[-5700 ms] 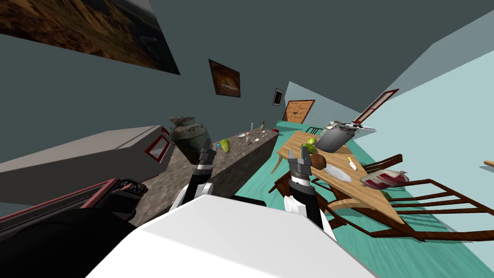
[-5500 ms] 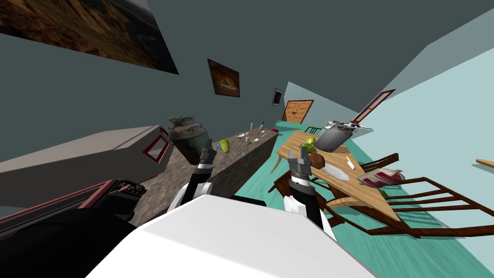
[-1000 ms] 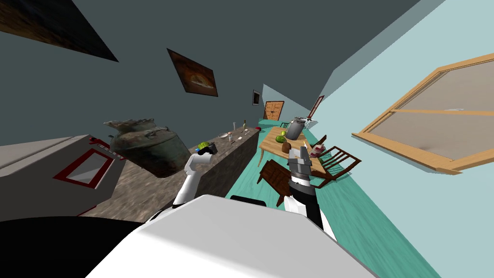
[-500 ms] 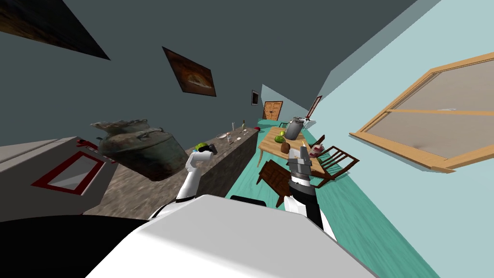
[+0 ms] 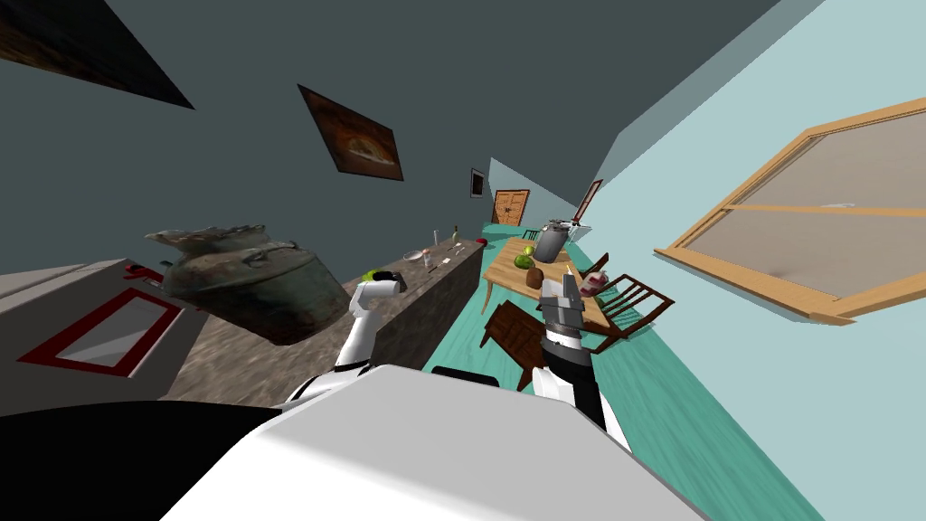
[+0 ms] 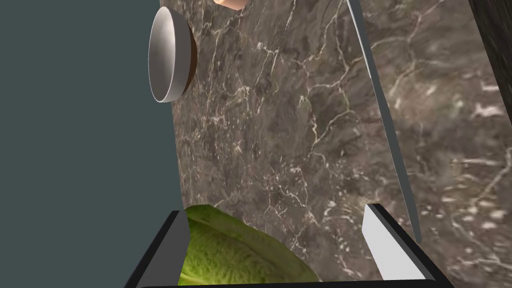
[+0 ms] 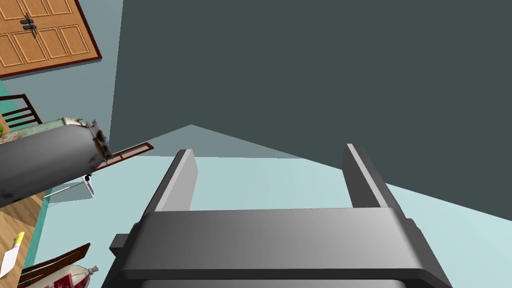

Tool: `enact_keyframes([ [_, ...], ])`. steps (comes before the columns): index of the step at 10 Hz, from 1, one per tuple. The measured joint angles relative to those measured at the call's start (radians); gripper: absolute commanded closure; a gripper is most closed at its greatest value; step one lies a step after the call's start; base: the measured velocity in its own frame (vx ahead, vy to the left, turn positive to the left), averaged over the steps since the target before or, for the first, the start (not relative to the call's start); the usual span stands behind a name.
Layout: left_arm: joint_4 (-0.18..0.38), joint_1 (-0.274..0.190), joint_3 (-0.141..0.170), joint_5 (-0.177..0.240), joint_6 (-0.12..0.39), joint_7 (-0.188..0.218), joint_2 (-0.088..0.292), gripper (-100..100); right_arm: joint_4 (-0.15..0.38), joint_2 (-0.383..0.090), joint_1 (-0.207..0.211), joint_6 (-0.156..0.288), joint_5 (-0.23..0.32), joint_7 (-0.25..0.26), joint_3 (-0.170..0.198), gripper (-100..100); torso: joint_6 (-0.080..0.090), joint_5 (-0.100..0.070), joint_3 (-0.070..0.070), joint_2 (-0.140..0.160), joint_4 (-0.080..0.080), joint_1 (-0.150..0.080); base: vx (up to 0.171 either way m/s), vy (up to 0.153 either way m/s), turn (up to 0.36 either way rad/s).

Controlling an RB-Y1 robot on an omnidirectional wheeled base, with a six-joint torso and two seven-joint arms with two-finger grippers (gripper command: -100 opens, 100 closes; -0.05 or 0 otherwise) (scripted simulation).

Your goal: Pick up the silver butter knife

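Left wrist view: the left pincer point(image 6: 275, 210) hangs over the brown marble counter point(image 6: 280, 130) with its two blades spread wide and nothing held between the tips. The silver butter knife point(image 6: 384, 120) lies flat on the counter. It is a long thin strip running forward from just outside the finger point(image 6: 385, 245) farther from the wall, so it is beside the opening, not within it. A green lettuce point(image 6: 235, 255) sits close under the pincer's body by the other finger. A grey bowl point(image 6: 170, 55) stands well ahead, at the counter's wall edge.

In the head view the left arm reaches out over the counter, with the big dark pot point(image 5: 253, 280) to the left of the pincer. Since half a second ago the pot and counter have slid together towards the picture's left edge, which is my own move along the counter. 5.7 s ago the left arm was tucked near the chest and the wooden table point(image 5: 506, 271) loomed much nearer. The right pincer point(image 5: 565, 289) is held up before the chest, blades apart.
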Motion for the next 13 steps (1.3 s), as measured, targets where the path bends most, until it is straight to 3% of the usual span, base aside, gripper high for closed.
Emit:
enact_keyframes([
  [13, 0.140, -0.137, 0.100, 0.011, 0.343, 0.076, -0.015, -100, 0.000, 0.000, 0.000, 0.000, 0.000, 0.000, 0.000, 0, 0.000, 0.000, -0.001, -0.002, -0.001, 0.001, 0.067, -0.006, 0.005],
])
